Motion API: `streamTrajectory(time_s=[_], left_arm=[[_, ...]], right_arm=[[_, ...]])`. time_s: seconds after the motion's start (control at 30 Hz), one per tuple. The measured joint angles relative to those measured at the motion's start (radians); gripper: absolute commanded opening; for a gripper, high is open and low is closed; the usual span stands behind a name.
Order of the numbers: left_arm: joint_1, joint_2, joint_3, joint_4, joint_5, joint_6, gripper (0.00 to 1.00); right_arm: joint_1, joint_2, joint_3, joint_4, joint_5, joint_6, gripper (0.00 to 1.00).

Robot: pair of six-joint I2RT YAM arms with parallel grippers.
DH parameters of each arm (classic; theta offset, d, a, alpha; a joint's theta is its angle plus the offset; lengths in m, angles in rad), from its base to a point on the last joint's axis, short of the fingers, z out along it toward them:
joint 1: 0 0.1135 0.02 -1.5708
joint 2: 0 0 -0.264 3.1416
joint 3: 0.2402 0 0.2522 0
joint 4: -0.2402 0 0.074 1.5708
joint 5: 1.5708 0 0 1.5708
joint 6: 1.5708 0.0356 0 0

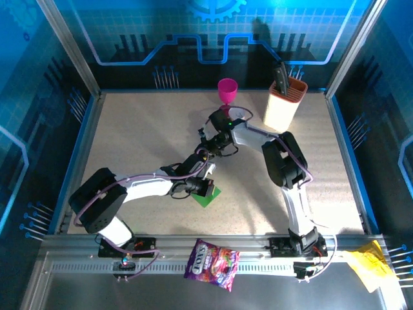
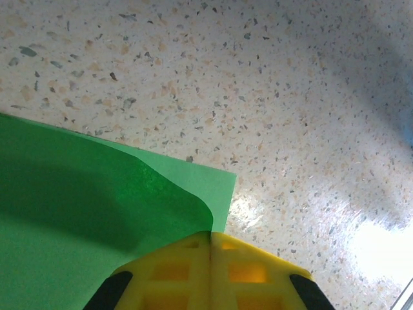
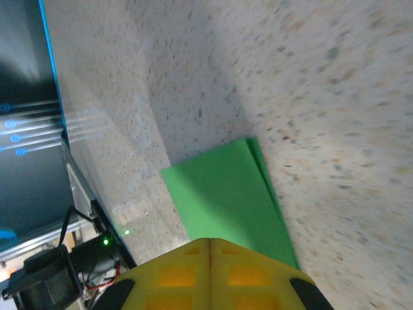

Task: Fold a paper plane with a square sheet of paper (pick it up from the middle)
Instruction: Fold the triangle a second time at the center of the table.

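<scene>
The square sheet of paper (image 1: 209, 196) is bright green and folded over on itself, lying on the speckled table near the front centre. In the left wrist view, the upper layer of the paper (image 2: 84, 213) curls up into the seam of my left gripper (image 2: 211, 234), whose yellow fingers are shut on its edge. My left gripper (image 1: 204, 187) sits at the paper's upper left side. My right gripper (image 3: 210, 240) is shut and hovers behind the doubled paper (image 3: 226, 194), clear of it.
A pink cup (image 1: 226, 90) and a cream and orange knife holder (image 1: 284, 103) stand at the back. A purple snack bag (image 1: 211, 265) and crumpled yellow paper (image 1: 364, 266) lie on the front rail. Blue walls and metal posts enclose the table.
</scene>
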Motion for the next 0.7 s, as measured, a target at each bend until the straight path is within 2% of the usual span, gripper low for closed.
streamTrajectory(time_s=[0.27,0.53,0.7], left_arm=[[0.0,0.016,0.001,-0.002,0.008,0.022,0.0],[0.001,0.019,0.014,-0.012,0.026,0.037,0.0],[0.008,0.031,0.041,-0.023,0.032,0.055,0.0]], right_arm=[[0.054,0.079,0.039,-0.039,-0.044,-0.024,0.0],[0.026,0.085,-0.024,-0.025,0.009,0.034,0.0],[0.002,0.016,-0.118,0.005,0.077,0.076,0.0]])
